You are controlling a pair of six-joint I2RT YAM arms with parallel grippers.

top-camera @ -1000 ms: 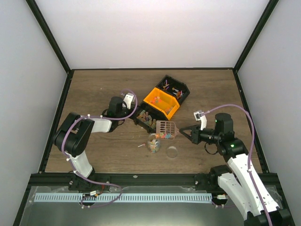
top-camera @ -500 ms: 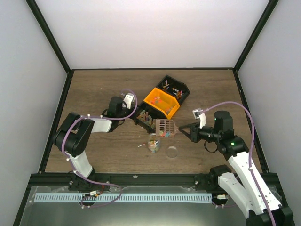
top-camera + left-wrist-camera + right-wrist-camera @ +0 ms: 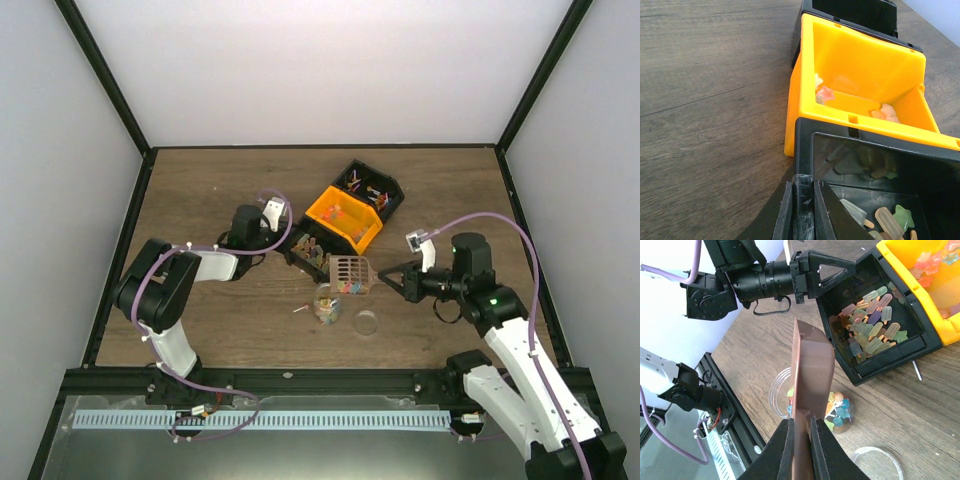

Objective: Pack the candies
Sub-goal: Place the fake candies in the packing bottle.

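Note:
A clear cup point(image 3: 327, 303) holds mixed-colour candies point(image 3: 841, 409) and stands in front of the bins. My right gripper point(image 3: 383, 273) is shut on the handle of a brown slotted scoop point(image 3: 349, 270). The scoop carries a few candies and hangs just behind and right of the cup. In the right wrist view the scoop point(image 3: 812, 362) stands edge-on over the cup point(image 3: 782, 390). My left gripper point(image 3: 283, 247) is shut on the rim of the near black bin point(image 3: 308, 250). Popsicle-shaped candies point(image 3: 872, 322) fill this bin. The left wrist view shows the gripper point(image 3: 804, 186) clamped on the bin's corner.
An orange bin point(image 3: 343, 218) with a few star candies sits behind the near black bin, and another black bin point(image 3: 368, 187) lies beyond it. A clear round lid point(image 3: 367, 322) rests right of the cup. One stray candy point(image 3: 300, 309) lies left of the cup.
My right gripper has barely moved with the scoop. The left gripper and its bin have stayed put.

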